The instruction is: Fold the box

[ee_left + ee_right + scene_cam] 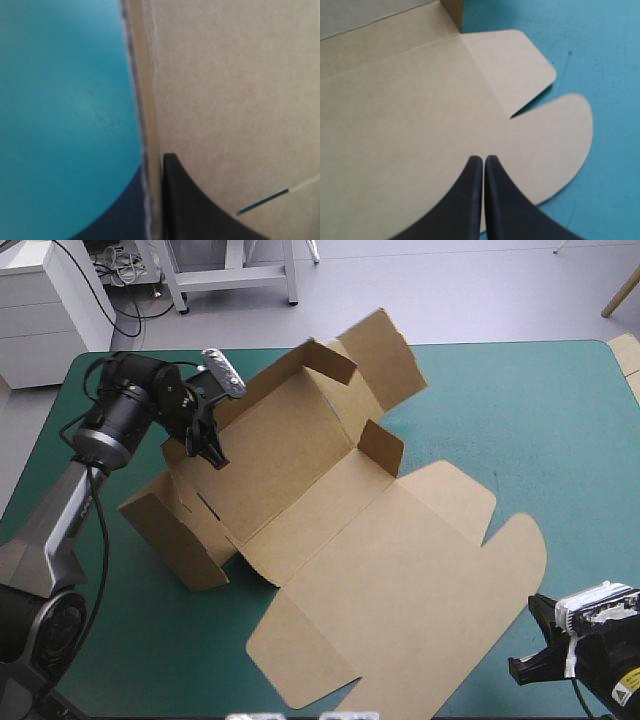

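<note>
left claw (213, 450) is pinched on the box (290, 455) wall, right claw (484, 161) closed empty with the lid (410, 130) just ahead, so yanking sideways could crease the board or slip it out

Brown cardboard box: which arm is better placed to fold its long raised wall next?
Left, likely: its black fingers grip the brown cardboard box at that wall; the right arm's fingers are shut, by the flat lid's near edge.

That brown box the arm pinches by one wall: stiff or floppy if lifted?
Probably stiff between creases: the box has walls standing though the left gripper pinches only one. Likely hinges at folds, as the lid lies flat. Thin board looks light, so a push may slide it.
</note>
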